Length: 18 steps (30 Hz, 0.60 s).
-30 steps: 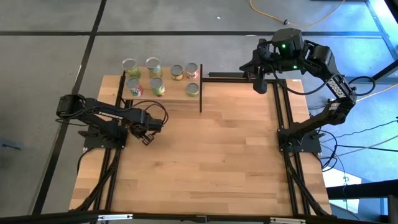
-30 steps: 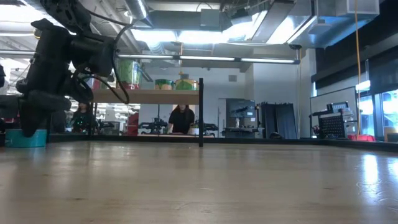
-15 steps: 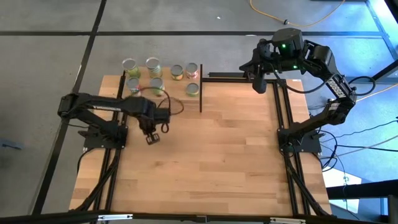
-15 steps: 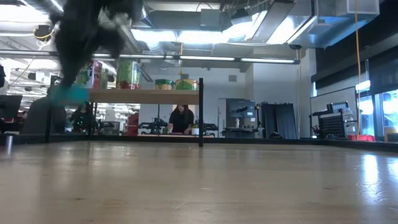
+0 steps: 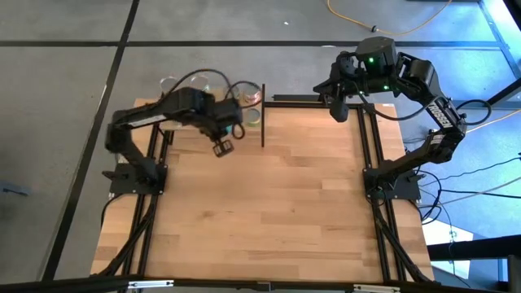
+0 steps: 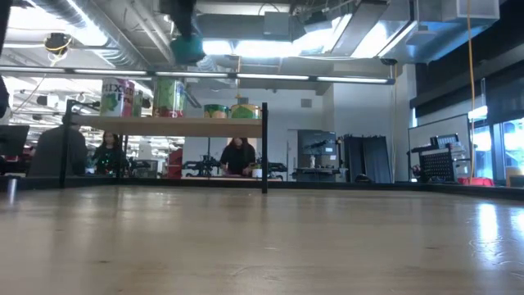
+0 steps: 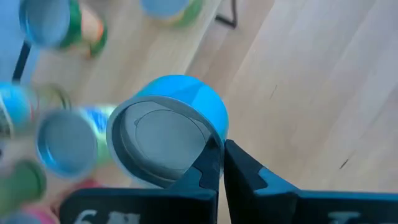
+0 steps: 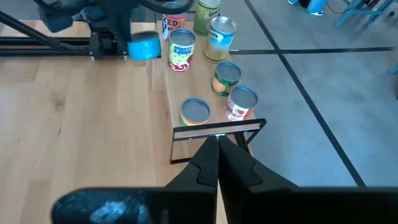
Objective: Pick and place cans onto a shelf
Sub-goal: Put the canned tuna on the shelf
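My left gripper (image 5: 221, 148) is shut on a teal can (image 7: 171, 134) and carries it high above the table, beside the near edge of the shelf (image 5: 244, 127). The can also shows in the low view (image 6: 187, 49) and in the right wrist view (image 8: 144, 46). The shelf is a light-wood board on black posts with an open black bar frame at its end. Several cans (image 8: 227, 78) stand upright on it. My right gripper (image 8: 217, 155) is shut and empty, high over the table's far right corner (image 5: 340, 110). My left gripper holds the teal can at the rim of its silvery top (image 7: 205, 146); its two fingers (image 7: 244, 169) stand close together there. They come from the side of the can's top. The can sits to one side of the fingers, lifted clear of table and shelf.
On the shelf, cans with green, yellow and red labels stand in rows (image 5: 252, 116), with bare board at its near side (image 8: 168, 87). Black frame rails run along the table's left and right edges (image 5: 370, 163). A person (image 6: 237, 156) is in the room beyond the table.
My left gripper has lifted the teal can off the table at the left. It has carried the can up, toward the far edge and to the right, to the shelf. The can now hangs well above shelf height.
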Tool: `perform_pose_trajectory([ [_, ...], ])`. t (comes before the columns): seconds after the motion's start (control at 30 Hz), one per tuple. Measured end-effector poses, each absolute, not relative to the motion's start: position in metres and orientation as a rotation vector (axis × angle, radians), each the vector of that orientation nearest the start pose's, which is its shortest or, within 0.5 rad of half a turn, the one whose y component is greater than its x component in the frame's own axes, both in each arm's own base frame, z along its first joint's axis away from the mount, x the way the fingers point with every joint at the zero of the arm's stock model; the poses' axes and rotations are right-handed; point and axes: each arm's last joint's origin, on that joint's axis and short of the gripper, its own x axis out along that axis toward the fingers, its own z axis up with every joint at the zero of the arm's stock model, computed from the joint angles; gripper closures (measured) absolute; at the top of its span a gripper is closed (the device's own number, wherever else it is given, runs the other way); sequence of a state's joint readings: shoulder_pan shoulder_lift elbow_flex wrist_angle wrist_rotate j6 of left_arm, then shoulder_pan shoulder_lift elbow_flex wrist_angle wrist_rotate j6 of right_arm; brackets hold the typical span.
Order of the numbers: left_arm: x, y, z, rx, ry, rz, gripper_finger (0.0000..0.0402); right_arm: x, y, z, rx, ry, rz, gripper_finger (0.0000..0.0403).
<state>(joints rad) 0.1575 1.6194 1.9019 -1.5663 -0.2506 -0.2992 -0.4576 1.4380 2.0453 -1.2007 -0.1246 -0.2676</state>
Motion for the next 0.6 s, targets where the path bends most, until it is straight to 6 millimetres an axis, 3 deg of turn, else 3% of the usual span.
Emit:
perform_pose_trajectory([
  [0.13, 0.301, 0.068, 0.402, -0.147, 1.23, 0.513, 0.0401, 0.21, -0.099, 0.5, -0.086, 0.609, -0.245, 0.0396],
  [0.27, 0.325, 0.087, 0.387, -0.114, 1.288, 0.504, 0.0401, 0.209, -0.099, 0.5, -0.083, 0.613, -0.244, 0.0396],
  [0.6, 0.344, 0.124, 0.349, -0.115, 1.424, 0.513, 0.0401, 0.209, -0.099, 0.5, -0.081, 0.615, -0.244, 0.0396],
])
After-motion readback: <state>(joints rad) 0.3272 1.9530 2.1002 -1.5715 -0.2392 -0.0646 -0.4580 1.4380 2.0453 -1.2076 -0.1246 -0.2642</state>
